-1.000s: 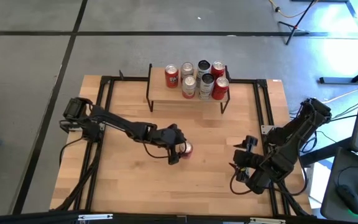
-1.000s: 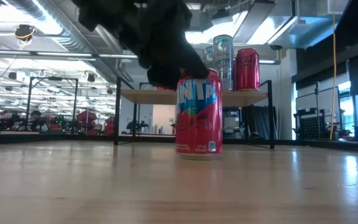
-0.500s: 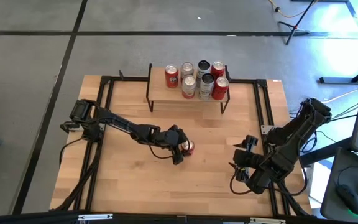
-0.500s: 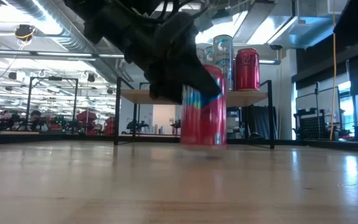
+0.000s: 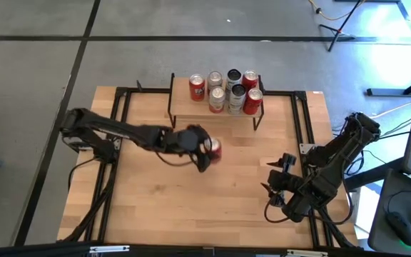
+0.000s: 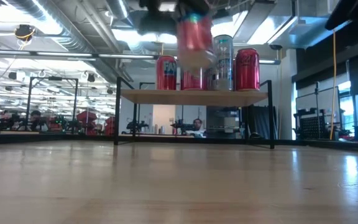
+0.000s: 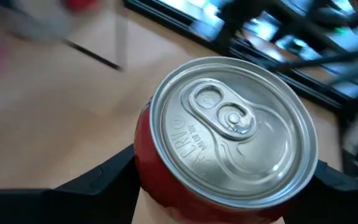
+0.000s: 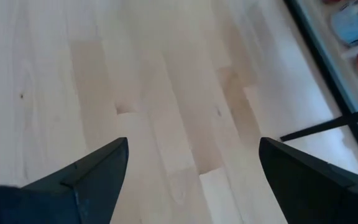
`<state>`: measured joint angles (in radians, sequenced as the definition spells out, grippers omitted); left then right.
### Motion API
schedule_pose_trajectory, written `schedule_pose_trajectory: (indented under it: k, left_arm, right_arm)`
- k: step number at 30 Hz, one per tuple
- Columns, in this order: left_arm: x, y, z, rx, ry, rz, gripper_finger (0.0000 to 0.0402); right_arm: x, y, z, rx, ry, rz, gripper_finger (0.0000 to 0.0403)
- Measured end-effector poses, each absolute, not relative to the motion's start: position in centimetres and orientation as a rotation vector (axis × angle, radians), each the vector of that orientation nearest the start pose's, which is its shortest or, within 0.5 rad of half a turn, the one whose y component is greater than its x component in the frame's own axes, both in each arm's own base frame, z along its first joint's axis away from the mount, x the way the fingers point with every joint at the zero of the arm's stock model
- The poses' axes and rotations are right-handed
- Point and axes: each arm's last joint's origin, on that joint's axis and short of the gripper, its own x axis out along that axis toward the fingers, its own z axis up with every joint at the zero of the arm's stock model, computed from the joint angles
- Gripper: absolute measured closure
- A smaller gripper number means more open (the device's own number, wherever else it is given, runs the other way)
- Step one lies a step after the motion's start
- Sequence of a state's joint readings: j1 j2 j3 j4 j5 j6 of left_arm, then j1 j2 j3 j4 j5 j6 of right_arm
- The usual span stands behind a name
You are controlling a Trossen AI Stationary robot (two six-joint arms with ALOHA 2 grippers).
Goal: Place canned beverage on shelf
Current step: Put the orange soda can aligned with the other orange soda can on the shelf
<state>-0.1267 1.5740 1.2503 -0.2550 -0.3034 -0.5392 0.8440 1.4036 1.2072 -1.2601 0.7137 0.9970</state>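
High view: the left claw (image 5: 204, 148) grips a red can (image 5: 212, 148) at frame centre, below the shelf (image 5: 191, 105); the right claw (image 5: 275, 178) waits released, lower right.

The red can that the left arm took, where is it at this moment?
The left gripper holds the red can above the table, in front of the shelf, near the table's middle in the high view.

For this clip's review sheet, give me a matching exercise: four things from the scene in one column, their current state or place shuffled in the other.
Things:
1. red can
2. left gripper
3. right gripper
4. shelf

States:
A. open, waiting over the table's right side
B. bears six cans
C. lifted off the table
D. fingers closed on the can

Pairs: 1-C, 2-D, 3-A, 4-B
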Motion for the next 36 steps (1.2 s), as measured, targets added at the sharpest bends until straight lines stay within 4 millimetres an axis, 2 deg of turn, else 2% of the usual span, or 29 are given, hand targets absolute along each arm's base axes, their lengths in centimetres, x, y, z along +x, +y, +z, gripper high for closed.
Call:
schedule_pose_trajectory:
  k: [3, 6, 11, 17, 22, 27, 36]
  left_arm:
    - [33.9, -1.9, 32.9, -0.368, 0.517, 0.45, 0.0124]
    - [32.9, 0.4, 34.9, -0.336, 0.54, 0.598, 0.0124]
    - [32.4, 4.7, 35.1, -0.33, 0.551, 0.75, 0.0124]
    - [32.6, 9.0, 33.7, -0.366, 0.592, 0.831, 0.0123]
    - [33.2, 10.4, 32.5, -0.365, 0.64, 0.812, 0.0123]
    - [33.6, 11.0, 31.3, -0.368, 0.634, 0.829, 0.0122]
    - [33.3, 11.6, 31.1, -0.376, 0.633, 0.844, 0.0122]
  right_arm:
    - [17.3, 16.5, 28.6, -0.131, 0.893, -0.396, 0.0055]
    - [17.3, 16.4, 28.7, -0.146, 0.881, -0.407, 0.0055]
    - [17.2, 16.3, 28.7, -0.168, 0.866, -0.422, 0.0055]
    - [17.2, 16.2, 28.7, -0.177, 0.866, -0.426, 0.0055]
    - [17.0, 16.0, 28.7, -0.179, 0.874, -0.441, 0.0055]
    - [17.0, 16.0, 28.7, -0.183, 0.879, -0.446, 0.0055]
    - [16.9, 15.9, 28.7, -0.19, 0.883, -0.45, 0.0055]
